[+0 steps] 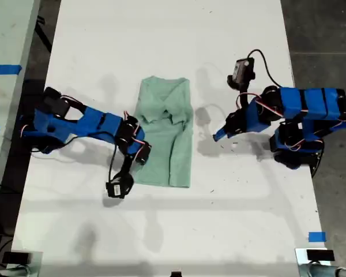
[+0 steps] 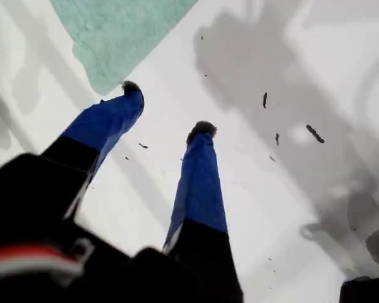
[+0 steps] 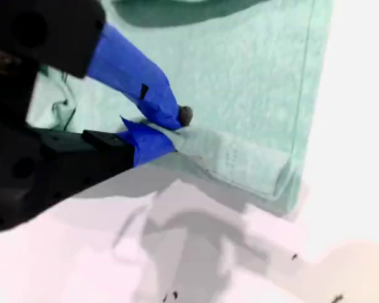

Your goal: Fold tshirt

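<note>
My first gripper (image 2: 167,107) hangs with jaws apart over the white bench (image 1: 242,219), just beside the tshirt (image 1: 167,135); my second gripper (image 3: 167,129) pinches its edge.

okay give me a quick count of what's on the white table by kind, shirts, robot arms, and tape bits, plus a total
T-shirts: 1, the mint-green tshirt.
Blue robot arms: 2, one ending in my first gripper, one in my second gripper.
Blue tape pieces on the table: 1.
Total: 4.
</note>
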{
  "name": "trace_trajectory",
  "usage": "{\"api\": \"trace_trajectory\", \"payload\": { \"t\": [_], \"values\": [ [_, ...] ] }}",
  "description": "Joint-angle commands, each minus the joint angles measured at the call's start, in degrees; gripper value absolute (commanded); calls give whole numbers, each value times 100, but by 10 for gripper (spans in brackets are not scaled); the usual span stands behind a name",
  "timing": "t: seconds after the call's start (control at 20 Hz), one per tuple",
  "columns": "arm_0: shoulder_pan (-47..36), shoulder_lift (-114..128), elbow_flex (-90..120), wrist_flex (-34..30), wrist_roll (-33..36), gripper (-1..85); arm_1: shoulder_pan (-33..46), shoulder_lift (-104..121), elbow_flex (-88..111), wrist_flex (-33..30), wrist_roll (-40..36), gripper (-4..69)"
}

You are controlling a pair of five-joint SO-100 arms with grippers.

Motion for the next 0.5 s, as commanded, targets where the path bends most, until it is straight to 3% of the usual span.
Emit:
{"api": "trace_trajectory", "payload": {
  "t": [0.0,0.05,0.15,0.2,0.3,0.45],
  "values": [
    [-255,-439,-1055,-299,185,0,-185,229,-9,-141,53,186],
    [-352,-510,-1055,-396,255,0,-220,229,9,-176,88,185],
    [-466,-527,-1055,-527,299,196,-290,229,35,-246,149,185],
    [-475,-501,-1055,-589,369,255,-316,229,53,-272,176,184],
    [-545,-492,-1055,-501,580,293,-352,229,62,-325,193,184],
    [-668,-325,-1055,431,589,294,-352,229,53,-369,167,184]
  ]
}}
